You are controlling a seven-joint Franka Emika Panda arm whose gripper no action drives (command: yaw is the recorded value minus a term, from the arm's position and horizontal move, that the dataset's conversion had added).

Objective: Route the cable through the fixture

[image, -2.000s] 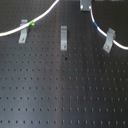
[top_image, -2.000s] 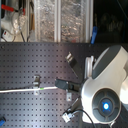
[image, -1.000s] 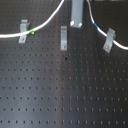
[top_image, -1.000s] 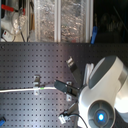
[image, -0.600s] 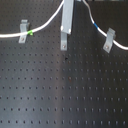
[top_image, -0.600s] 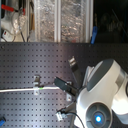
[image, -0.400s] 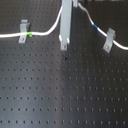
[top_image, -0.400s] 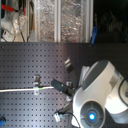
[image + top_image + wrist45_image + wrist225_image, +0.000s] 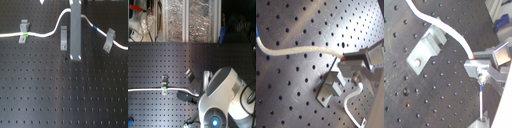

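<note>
Black perforated board (image 9: 60,100), cluttered shelving (image 9: 178,22)

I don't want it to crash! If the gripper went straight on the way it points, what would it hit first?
The gripper would probably meet the board first, just beside the fixture, on the first exterior view's right of it. Depth is unclear.

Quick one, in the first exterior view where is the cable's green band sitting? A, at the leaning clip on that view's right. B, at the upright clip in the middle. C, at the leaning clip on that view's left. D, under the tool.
C: the cable shows its green band right at the leaning clip on the first exterior view's left, away from the fixture.
</note>
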